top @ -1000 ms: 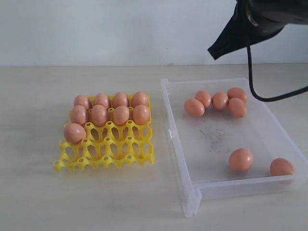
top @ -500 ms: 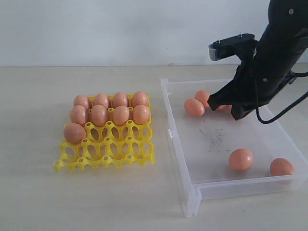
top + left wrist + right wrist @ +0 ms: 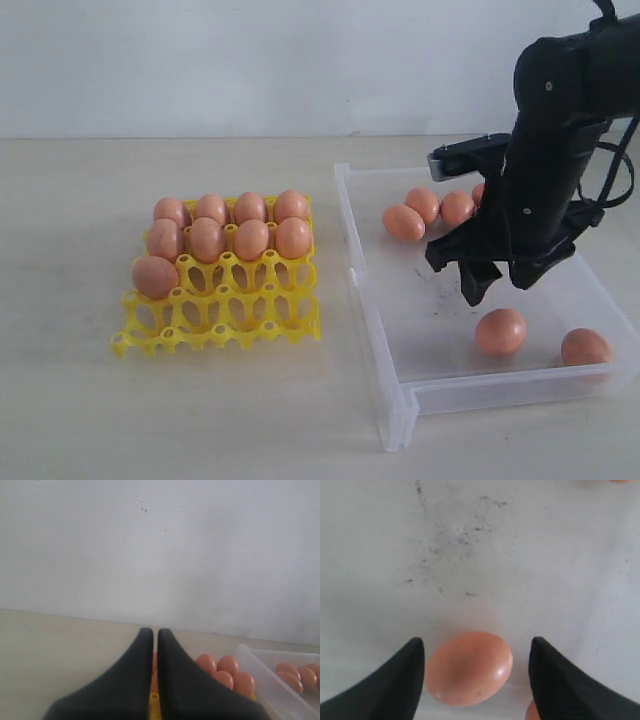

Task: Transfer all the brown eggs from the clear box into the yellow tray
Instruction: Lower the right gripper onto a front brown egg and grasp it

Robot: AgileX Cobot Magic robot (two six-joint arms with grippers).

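Since half a second ago, right gripper [image 3: 497, 288] has dropped inside the clear box [image 3: 372, 300], off the far cluster of brown eggs and over the target egg [image 3: 500, 332] near the box's near-side wall. Target egg sits on the box floor, just below and between the spread fingers, untouched. Its long axis runs roughly finger to finger. Nearer by far: right arm [image 3: 555, 150]. left gripper [image 3: 152, 635] is pinched closed and empty, outside the box on the yellow tray [image 3: 240, 312] side. right arm hides part of the far cluster, so the count there is unclear.
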